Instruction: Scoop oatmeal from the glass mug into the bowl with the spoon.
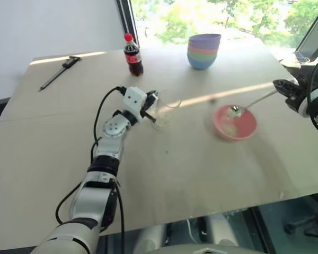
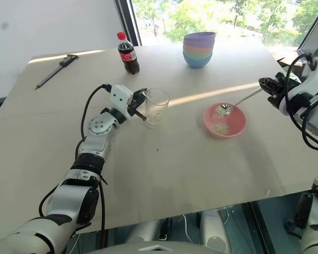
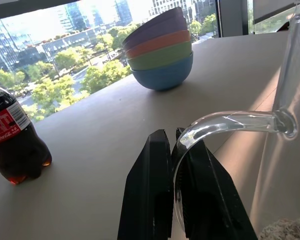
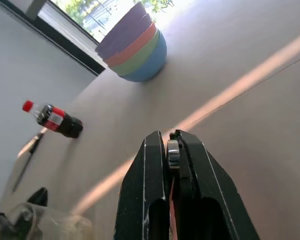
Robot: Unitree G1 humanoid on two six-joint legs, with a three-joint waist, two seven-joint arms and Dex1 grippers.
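Observation:
The clear glass mug [image 2: 157, 105] stands upright near the table's middle, with pale oatmeal [image 2: 155, 120] at its bottom. My left gripper [image 2: 140, 106] is shut on the mug's curved handle [image 3: 225, 122], which runs between its fingers [image 3: 150, 190]. To the right sits the pink bowl [image 2: 206, 121], holding a small clump of oatmeal [image 2: 220, 127]. My right gripper [image 2: 265, 84] is shut on the end of the silver spoon [image 2: 246, 98]. The spoon slants down to the left, its oval end over the bowl's far side. The spoon's handle end [image 4: 173, 150] shows between the right fingers.
A cola bottle [image 2: 127, 53] stands behind the mug. A stack of coloured bowls [image 2: 199, 49] sits at the back centre. A long black tool [image 2: 55, 70] lies at the back left. The table's front edge [image 2: 201, 209] runs close to me.

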